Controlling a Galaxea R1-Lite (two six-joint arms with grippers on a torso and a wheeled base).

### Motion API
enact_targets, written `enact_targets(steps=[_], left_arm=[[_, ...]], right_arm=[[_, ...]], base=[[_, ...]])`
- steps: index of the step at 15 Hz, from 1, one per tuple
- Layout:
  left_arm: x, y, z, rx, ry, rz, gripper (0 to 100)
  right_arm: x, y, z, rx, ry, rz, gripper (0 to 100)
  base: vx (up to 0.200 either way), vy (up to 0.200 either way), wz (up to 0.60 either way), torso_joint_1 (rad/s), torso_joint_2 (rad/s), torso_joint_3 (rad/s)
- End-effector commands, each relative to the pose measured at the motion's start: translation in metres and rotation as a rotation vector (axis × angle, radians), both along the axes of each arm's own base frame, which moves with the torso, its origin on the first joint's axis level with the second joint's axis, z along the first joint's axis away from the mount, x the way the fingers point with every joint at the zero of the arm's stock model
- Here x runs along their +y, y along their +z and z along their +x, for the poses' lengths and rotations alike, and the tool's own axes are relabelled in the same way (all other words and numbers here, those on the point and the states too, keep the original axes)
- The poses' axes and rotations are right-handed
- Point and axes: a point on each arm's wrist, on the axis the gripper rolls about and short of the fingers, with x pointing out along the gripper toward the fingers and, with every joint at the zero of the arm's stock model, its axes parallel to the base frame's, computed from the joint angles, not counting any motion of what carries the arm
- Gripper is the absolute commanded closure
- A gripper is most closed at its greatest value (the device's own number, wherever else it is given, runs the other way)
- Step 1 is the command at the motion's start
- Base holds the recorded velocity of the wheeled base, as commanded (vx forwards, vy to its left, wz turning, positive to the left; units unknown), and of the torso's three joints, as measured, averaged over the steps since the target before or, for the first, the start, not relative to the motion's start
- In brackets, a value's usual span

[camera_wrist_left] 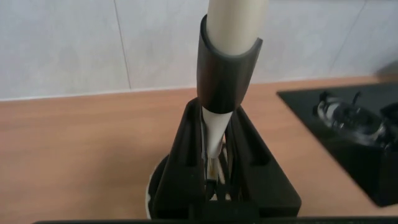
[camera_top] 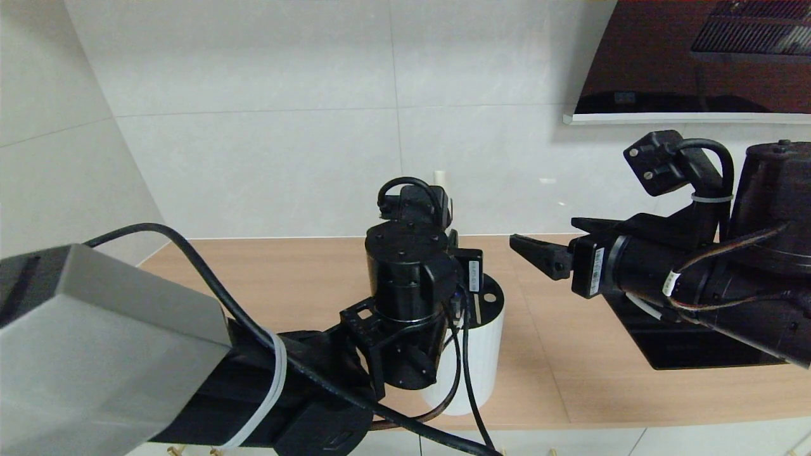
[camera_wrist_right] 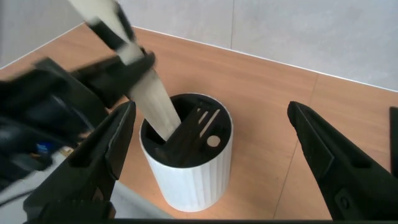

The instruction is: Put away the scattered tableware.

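A white ribbed holder (camera_top: 483, 354) stands near the front edge of the wooden surface (camera_top: 285, 272), about midway along it. A black cooktop (camera_top: 684, 351) is set into the surface towards the right edge.

My left end effector (camera_wrist_left: 217, 118) hangs directly above the holder, pinching a cream utensil (camera_wrist_right: 152, 99) at its dark collar. The utensil is nearly upright, tilted a little. Its lower end already dips into the open half of the holder's top, beside the half with slots and 1 round hole. How deep it sits I cannot tell.

My right end effector (camera_top: 543, 233) hovers just to the right of the holder, above the surface, with its 2 fingers spread wide and nothing between them.

I judge the step in hand to be dropping this utensil into the holder. The next move calls for lowering the left arm straight down, keeping the utensil off the rim, then spreading the fingers once it rests inside.
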Motion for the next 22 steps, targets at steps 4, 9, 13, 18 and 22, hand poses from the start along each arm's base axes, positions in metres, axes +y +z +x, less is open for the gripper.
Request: enact_targets(steps=[4, 9, 13, 18, 22], left_arm=[[-0.003, -0.020, 0.002, 0.068, 0.003, 0.031, 100], [-0.005, -0.031, 0.005, 0.094, 0.002, 0.053, 100], [-0.005, -0.031, 0.005, 0.095, 0.002, 0.052, 0], [-0.005, -0.029, 0.004, 0.091, 0.002, 0.047, 0], [-0.004, -0.027, 0.004, 0.086, 0.002, 0.040, 0]], right_arm=[[0.002, -0.004, 0.003, 0.011, 0.001, -0.009, 0], [0.002, -0.004, 0.003, 0.011, 0.001, -0.009, 0], [0.003, -0.004, 0.003, 0.012, 0.002, -0.010, 0], [0.003, -0.004, 0.003, 0.012, 0.002, -0.010, 0], [0.003, -0.004, 0.002, 0.011, 0.002, -0.009, 0]], base=[[0.000, 0.000, 0.00, 0.000, 0.00, 0.000], [0.000, 0.000, 0.00, 0.000, 0.00, 0.000], [0.000, 0.000, 0.00, 0.000, 0.00, 0.000], [0.000, 0.000, 0.00, 0.000, 0.00, 0.000], [0.000, 0.000, 0.00, 0.000, 0.00, 0.000]])
